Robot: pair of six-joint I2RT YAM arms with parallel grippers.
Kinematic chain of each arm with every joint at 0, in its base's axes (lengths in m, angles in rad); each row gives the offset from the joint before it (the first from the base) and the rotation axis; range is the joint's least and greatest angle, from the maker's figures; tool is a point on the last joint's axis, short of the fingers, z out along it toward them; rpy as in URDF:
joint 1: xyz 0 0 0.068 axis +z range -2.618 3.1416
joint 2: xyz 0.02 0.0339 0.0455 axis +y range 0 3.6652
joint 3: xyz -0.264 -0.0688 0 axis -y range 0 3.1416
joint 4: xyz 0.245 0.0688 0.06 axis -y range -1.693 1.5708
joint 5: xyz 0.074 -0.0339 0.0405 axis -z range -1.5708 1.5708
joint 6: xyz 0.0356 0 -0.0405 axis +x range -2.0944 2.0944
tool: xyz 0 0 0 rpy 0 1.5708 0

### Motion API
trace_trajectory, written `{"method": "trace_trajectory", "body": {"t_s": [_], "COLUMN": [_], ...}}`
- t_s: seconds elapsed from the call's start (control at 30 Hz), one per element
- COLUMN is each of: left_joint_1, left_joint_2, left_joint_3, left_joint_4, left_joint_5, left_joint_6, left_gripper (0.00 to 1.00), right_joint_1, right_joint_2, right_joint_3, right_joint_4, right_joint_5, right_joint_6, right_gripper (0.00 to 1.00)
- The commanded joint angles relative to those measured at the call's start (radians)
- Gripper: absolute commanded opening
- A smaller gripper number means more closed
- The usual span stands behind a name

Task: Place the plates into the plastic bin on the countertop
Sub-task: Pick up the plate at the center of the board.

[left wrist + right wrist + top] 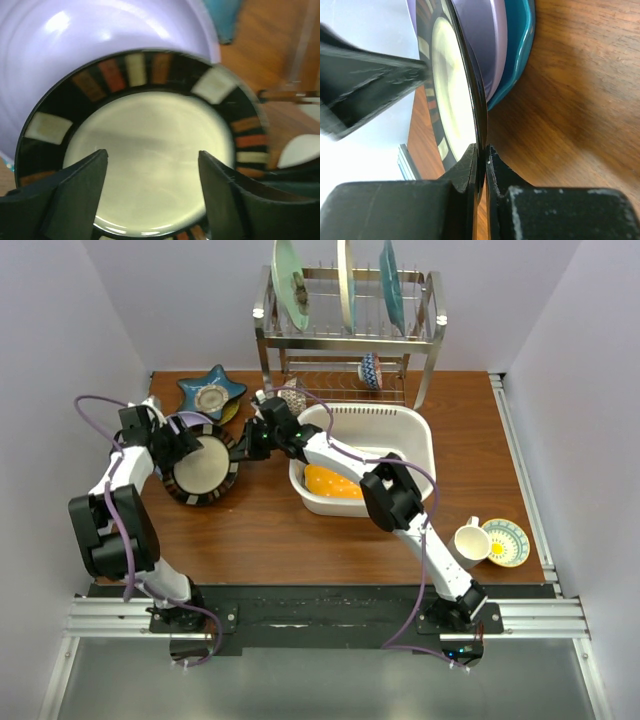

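The right hand (482,150) pinches the rim of the amber patterned plate (454,95). The right wrist view shows this grip edge-on; overhead, the fingertips show at the plate's right rim. The left hand (152,161) hovers with jaws wide apart over the plate's cream centre. Beneath lies a lavender plate (75,40), seen overhead only as an arc. The stack sits on the counter (300,540) left of the plastic bin (421,440), which holds an orange plate (330,483). Behind the bin stands a steel rack (350,337); right of it, a cup (470,541) and saucer (508,542).
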Motion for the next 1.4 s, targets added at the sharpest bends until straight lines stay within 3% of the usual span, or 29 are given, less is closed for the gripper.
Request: {"method": "trace_trajectory", "body": {"t_s": [0.0, 0.33, 0.47, 1.37], "left_joint_1": [-0.004, 0.001, 0.003, 0.013], "left_joint_2": [-0.145, -0.253, -0.273, -0.302], "left_joint_3": [-0.045, -0.117, -0.135, -0.146], "left_joint_4": [0.175, 0.266, 0.301, 0.309], "left_joint_5": [0.091, 0.127, 0.114, 0.062], "left_joint_6": [0.028, 0.017, 0.015, 0.002], "left_gripper": [0.80, 0.89, 1.00, 1.00], "right_joint_1": [0.003, -0.010, -0.018, -0.050], "right_joint_2": [-0.119, -0.160, -0.185, -0.324], "right_joint_3": [-0.024, -0.081, -0.108, -0.259], "right_joint_4": [0.045, 0.071, 0.094, 0.246], "right_joint_5": [-0.017, -0.014, -0.021, -0.093], "right_joint_6": [-0.025, -0.022, -0.017, 0.064], "right_gripper": [0.00, 0.00, 0.00, 0.00]}}
